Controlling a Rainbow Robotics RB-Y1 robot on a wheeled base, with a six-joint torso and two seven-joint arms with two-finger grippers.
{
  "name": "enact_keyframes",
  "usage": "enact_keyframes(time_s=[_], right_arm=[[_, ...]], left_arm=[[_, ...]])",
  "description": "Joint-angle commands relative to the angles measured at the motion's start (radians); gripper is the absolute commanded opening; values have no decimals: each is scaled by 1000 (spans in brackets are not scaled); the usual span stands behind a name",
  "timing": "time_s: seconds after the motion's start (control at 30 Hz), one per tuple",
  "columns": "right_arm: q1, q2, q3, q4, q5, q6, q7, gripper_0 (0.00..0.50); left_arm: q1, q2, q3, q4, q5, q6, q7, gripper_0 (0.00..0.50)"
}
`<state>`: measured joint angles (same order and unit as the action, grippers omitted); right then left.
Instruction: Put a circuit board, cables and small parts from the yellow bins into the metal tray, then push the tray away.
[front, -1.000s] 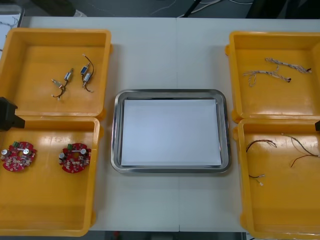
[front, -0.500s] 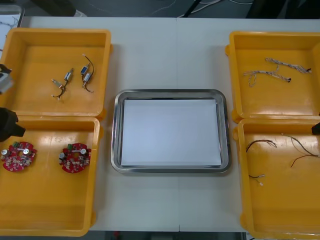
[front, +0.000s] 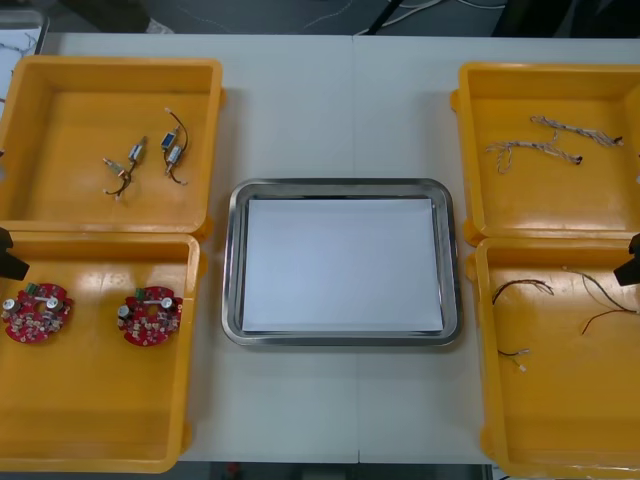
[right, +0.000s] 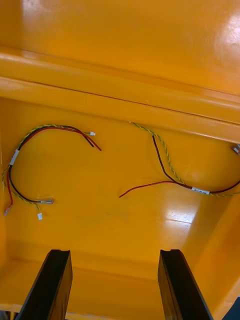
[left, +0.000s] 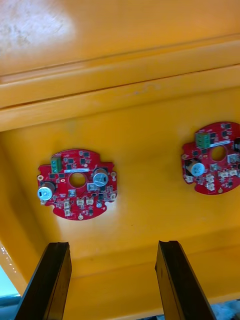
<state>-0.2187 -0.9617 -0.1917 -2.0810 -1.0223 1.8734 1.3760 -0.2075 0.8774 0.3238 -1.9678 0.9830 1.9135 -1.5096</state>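
Fingers (left: 55, 280) apart: left end effector (left: 112, 245) facing circuit boards (left: 77, 184), right end effector (right: 114, 252) facing cables (right: 200, 190), bin walls (right: 120, 85) near.

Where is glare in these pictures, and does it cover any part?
Front view: the shiny rim of the rectangular metal tray mirrors light. Right wrist view: a bright patch on the floor of the glossy yellow cable bin, clear of the red and yellow cables. Left wrist view: a pale patch on the farther yellow bin, beyond the ridge; both round red circuit boards are uncovered.
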Motion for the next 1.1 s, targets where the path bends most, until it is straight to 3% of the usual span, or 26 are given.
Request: enact_keyframes(time_s=[0.03, 0.23, 0.5, 1.1], right_arm=[[12, 5, -22, 32, -15, -8, 124, 500], [13, 5, -29, 84, -15, -39, 345, 500], [15, 5, -31, 145, -16, -96, 558, 500], [42, 5, -78, 245, -27, -177, 927, 500]], left_arm=[[42, 23, 51, 56, -34, 6, -60, 500], [49, 23, 31, 66, -126, -1, -40, 500], [48, 20, -15, 87, -155, -65, 15, 500], [8, -130, -89, 78, -222, -134, 32, 500]])
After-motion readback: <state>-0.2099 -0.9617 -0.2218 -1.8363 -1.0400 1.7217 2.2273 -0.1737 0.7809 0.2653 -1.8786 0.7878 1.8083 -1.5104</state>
